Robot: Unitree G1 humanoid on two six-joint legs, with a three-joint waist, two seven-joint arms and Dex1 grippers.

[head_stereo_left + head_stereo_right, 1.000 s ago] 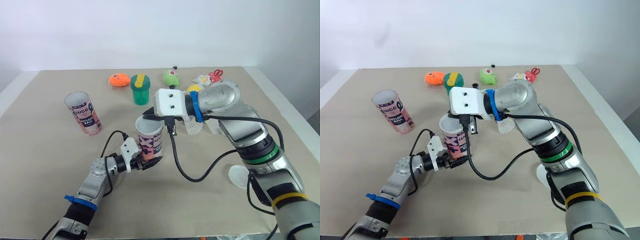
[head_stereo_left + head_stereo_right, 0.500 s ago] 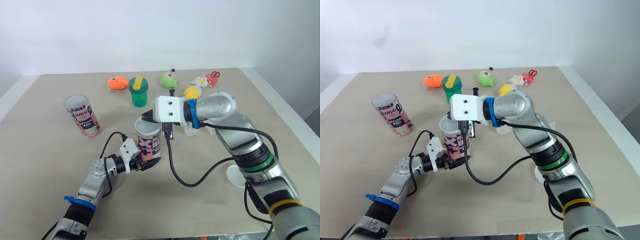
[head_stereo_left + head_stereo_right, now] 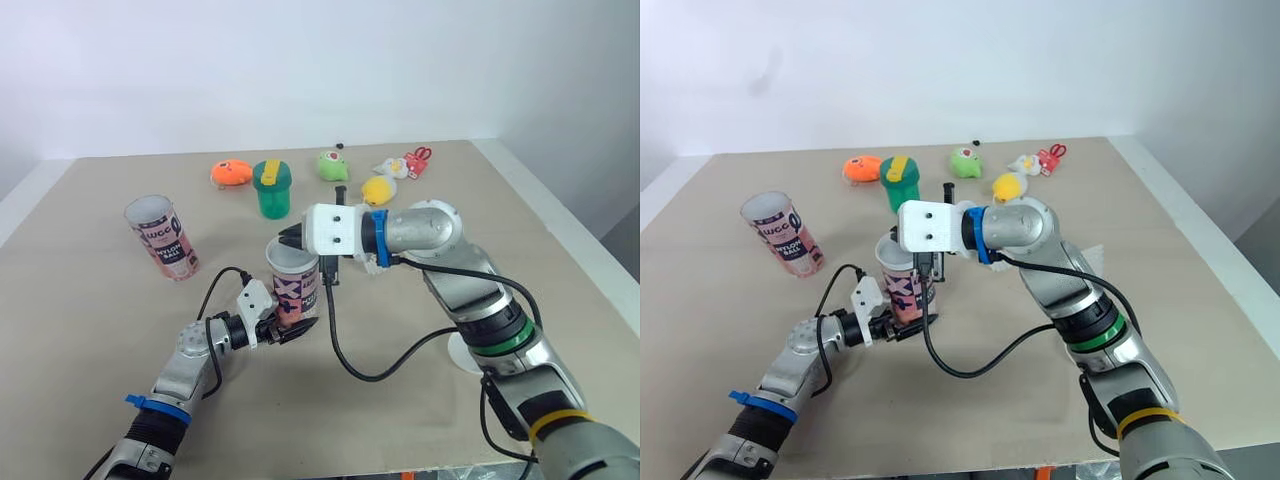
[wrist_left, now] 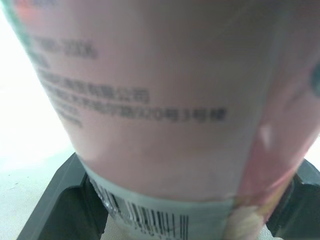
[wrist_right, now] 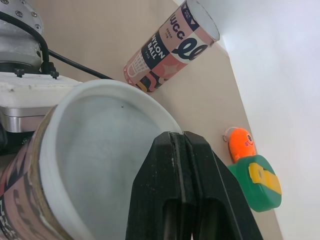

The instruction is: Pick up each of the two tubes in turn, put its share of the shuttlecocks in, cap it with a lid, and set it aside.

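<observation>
Where the table [image 3: 80,330] lies nearest: left gripper [image 3: 292,327], clamped on the lower wall of the lidded pink tube [image 3: 296,285], mid-table. Right gripper [image 5: 182,137], fingers pressed together, at that tube's rim. Second tube [image 3: 161,238], farther left, well apart. Green cup [image 3: 271,187] beyond.

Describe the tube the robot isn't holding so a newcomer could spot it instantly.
On the beige table, look to the robot's left, apart from the toys lined along the far edge. The free tube stands there alone, pink with a black-and-white label, its top open. Unlike the held tube in the middle, clamped by the left gripper, nothing touches it.
</observation>
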